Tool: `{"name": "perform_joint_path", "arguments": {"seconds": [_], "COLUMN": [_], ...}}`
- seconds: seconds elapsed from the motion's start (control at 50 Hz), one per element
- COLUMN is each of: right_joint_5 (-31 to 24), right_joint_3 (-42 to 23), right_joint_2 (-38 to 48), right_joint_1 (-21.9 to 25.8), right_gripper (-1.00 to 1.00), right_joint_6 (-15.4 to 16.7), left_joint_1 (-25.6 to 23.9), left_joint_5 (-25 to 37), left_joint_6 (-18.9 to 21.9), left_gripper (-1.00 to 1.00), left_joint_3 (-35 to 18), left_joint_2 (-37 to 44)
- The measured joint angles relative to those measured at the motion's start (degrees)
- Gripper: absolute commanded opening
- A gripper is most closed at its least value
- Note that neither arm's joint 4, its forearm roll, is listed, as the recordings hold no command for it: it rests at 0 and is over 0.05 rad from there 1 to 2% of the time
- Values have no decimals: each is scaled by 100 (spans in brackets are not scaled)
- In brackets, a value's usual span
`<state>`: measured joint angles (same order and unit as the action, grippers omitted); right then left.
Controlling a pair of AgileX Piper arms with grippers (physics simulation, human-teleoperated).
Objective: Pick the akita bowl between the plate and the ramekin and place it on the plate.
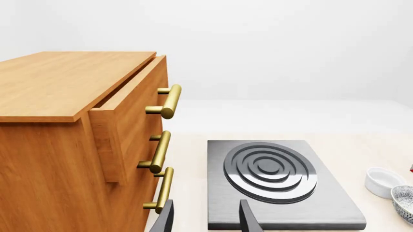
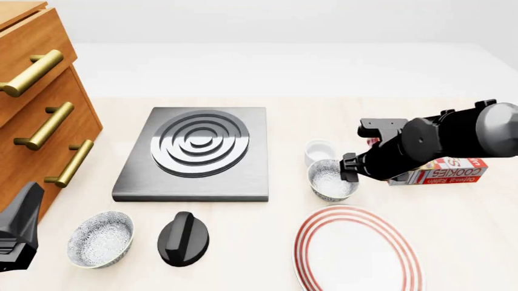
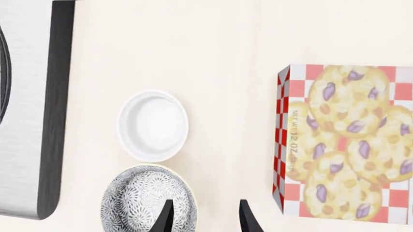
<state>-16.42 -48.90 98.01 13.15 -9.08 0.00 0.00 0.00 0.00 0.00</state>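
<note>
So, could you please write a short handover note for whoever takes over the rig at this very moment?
Right gripper: open, empty, hovering above the akita bowl, one finger over its rim; no grasp yet.
Left gripper: open, empty, parked at the near left by the wooden drawer cabinet, away from the job.
The akita bowl stands upright on the table between the ramekin behind it and the plate in front. The look-alike bowl at near left is not the target.
Done: approach only.
Left: lower, grip the rim, lift, set the bowl on the plate, release.
</note>
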Motion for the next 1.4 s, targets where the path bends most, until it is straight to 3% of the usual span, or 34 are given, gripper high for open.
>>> {"name": "perform_joint_path", "arguments": {"seconds": [0.48, 0.5, 0.88, 1.4], "right_joint_5": [349, 360, 391, -351], "right_joint_3": [215, 222, 223, 258], "right_joint_2": [263, 270, 131, -984], "right_joint_1": [26, 26, 50, 73], "right_gripper": [100, -100, -100, -100], "right_joint_6": [-122, -122, 51, 140], "left_joint_1": [0, 0, 0, 0], "left_joint_5": [0, 0, 0, 0], "left_joint_6": [0, 0, 0, 0], "left_gripper": [100, 100, 100, 100], "left_joint_3": [0, 0, 0, 0], "left_joint_2": [0, 0, 0, 0]}}
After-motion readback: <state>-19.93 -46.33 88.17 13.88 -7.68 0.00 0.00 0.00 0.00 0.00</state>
